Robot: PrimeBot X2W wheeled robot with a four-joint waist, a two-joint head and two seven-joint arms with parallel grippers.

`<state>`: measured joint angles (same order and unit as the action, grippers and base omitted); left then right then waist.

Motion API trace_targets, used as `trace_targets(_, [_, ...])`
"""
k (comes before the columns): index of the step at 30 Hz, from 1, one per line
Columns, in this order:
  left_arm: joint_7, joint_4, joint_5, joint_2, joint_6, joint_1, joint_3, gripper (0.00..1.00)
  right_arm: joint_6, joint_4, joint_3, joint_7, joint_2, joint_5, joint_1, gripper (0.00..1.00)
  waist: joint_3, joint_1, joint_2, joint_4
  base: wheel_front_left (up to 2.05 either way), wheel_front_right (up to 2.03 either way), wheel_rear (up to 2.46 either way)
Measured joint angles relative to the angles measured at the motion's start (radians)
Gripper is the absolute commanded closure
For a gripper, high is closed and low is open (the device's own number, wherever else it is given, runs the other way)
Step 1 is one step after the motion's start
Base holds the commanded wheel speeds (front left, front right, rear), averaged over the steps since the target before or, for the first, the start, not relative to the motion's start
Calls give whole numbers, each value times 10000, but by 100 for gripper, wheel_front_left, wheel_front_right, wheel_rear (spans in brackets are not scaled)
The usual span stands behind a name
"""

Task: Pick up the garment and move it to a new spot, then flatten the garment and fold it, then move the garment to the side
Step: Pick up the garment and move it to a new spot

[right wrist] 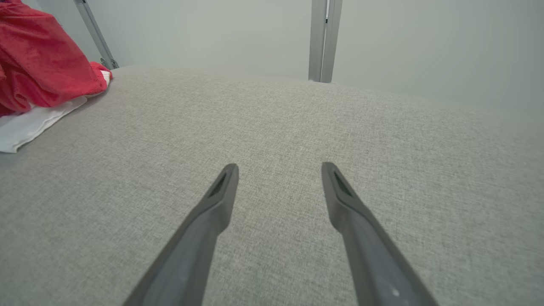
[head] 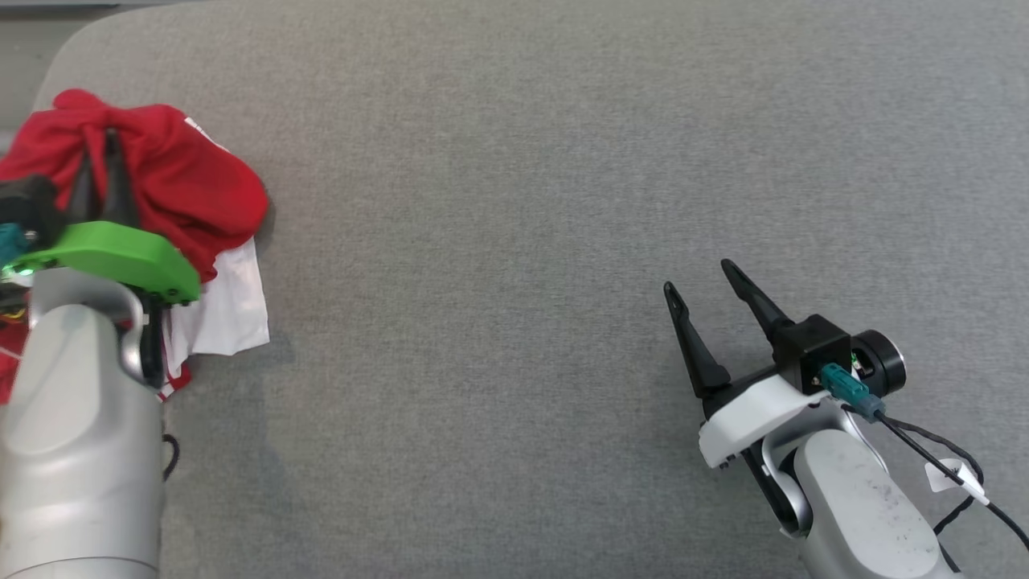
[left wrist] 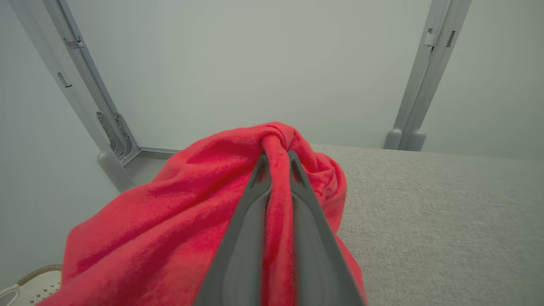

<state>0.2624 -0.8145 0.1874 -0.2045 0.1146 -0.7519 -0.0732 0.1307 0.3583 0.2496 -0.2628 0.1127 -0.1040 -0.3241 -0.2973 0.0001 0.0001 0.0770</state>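
Step in hand: the pick-up, by the look of it. The garment (head: pixel 193 185) is pinched, but it's not yet carried to a new spot.
Garment spot: bunched up at the far-left corner of the grey padded table (head: pixel 514 161), with red on top and a white part (head: pixel 229 305) poking out toward the near edge.
Left gripper (left wrist: pixel 277 155): clamped on a twisted ridge of red cloth at the top of the heap.
Right gripper (head: pixel 698 276): fingers spread wide, nothing held, hovering near the near-right corner, well apart from the garment.
Lift tip: the heap is best raised straight up first, so the trailing cloth isn't dragged.
Grip worry: only a thin ridge is caught, so a yank could pull it loose. Slow is recommended.
Landing: the bare middle of the table is probably best, since room is needed for flattening.
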Motion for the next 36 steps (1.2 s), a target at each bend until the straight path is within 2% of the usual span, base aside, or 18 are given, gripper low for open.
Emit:
trace_targets(9, [-2,836,-240,1147,130,425,1492,100,0,84,-113,0,-253,-96,314,0,469,0,0,-873,0,0,0])
trace_targets(10, [0,911,-221,1346,130,550,2088,100,0,105,-167,0,-293,-148,381,0,567,-1,0,-1150,0,0,0])
trace_targets(14, [-2,1041,261,1540,144,743,3570,100,0,125,-174,0,-374,-146,539,0,717,0,0,-1688,0,0,0])
trace_targets(19, [0,2002,2059,1569,144,986,6330,100,0,144,-192,0,-441,-163,613,0,892,0,0,-2598,0,0,0])
trace_targets(24, [0,2196,2654,1578,-318,1073,7543,100,0,119,-213,0,-493,-165,729,0,992,-1,0,-3221,0,0,0])
trace_targets(25, [0,2199,2754,1578,-451,1084,7576,80,0,104,-236,0,-502,-165,730,0,1007,-1,0,-3323,0,0,0])
trace_targets(26, [0,2226,2974,1578,-556,1123,7538,45,0,88,-261,0,-508,-165,732,0,1021,0,0,-3408,0,0,0])
trace_targets(27, [0,2224,3058,1578,-660,1174,7478,0,0,75,-299,0,-512,-165,736,0,1032,-1,0,-3463,0,0,0])
trace_targets(31, [2,2107,2564,1580,-1141,1459,6799,0,0,-27,-476,0,-522,-165,765,0,1067,-1,0,-3430,0,0,0])
trace_targets(36, [4,2397,1852,1338,-1578,2483,5358,0,0,-199,-612,0,-541,-144,803,0,1189,-1,0,-3099,0,0,0])
